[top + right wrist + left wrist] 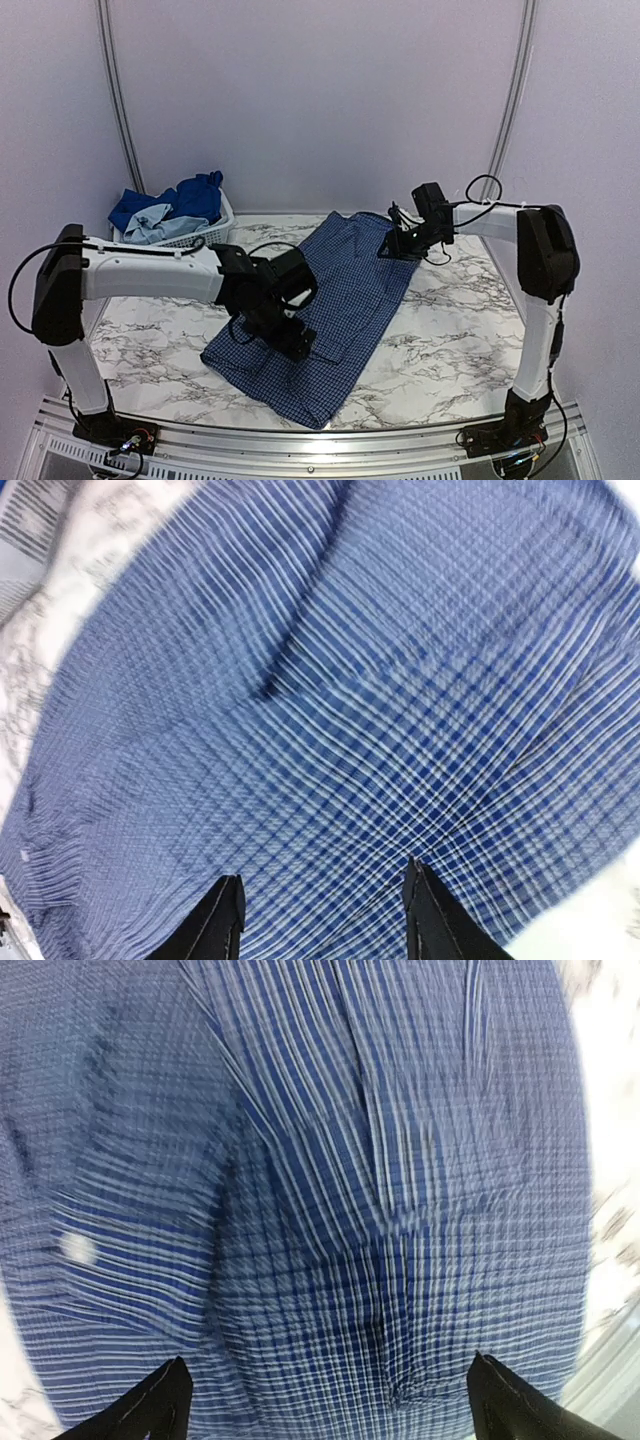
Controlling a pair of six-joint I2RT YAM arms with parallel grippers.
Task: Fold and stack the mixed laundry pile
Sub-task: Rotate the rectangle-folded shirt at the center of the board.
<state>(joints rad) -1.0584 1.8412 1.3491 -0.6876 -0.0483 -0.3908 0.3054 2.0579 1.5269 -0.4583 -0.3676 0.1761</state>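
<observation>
The navy small-check shirt (335, 310) lies spread on the marble table, running from back centre to the front. My left gripper (297, 342) hangs open just above its front left part; the checked cloth (330, 1210) fills the left wrist view between the wide-apart fingertips. My right gripper (392, 247) is open over the shirt's far right corner; the checked cloth (330, 730) also fills the right wrist view. Neither gripper holds anything. The pale blue T-shirt (150, 222) and royal blue clothes (195, 197) lie in the basket.
The white slatted basket (205, 238) stands at the table's back left corner. Bare marble table (450, 330) shows right of the shirt and at the left front. Flat white panels enclose the back.
</observation>
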